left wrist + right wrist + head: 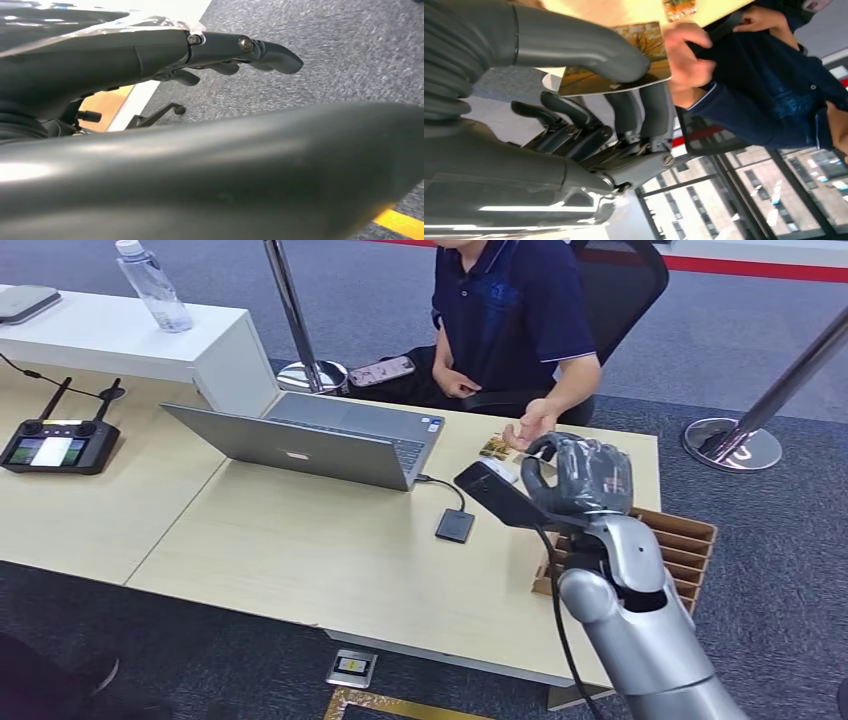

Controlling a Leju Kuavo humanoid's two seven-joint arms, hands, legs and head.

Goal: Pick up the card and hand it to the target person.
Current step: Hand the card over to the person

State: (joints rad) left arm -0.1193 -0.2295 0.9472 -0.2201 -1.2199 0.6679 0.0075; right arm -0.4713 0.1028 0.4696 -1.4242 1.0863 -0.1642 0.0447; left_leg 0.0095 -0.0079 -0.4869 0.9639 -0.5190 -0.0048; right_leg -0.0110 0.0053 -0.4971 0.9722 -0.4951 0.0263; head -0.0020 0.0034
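The handover itself is the step in hand. The right hand (585,475) is raised over the far right part of the desk (300,540), carrying the card (624,65) up to the seated person's open hand (535,423), which waits palm up just beyond it. In the right wrist view the card is pinched flat between the thick thumb on one face and the darker fingers (644,107) on the other. The remaining fingers curl loosely behind, not touching it. The person's hand (686,57) is right at the card's far edge there; whether it already grips the card I cannot tell.

The next move, as I judge it, calls for holding the card steady until the person's fingers close on it, then easing thumb and fingers apart so the card slides free without bending.

A second printed card (497,447) lies on the desk near the person's hand, and a slotted wooden card rack (690,540) stands at the desk's right edge.

The left hand (235,50) hangs above carpet, its fingers stretched out, slightly apart and holding nothing.
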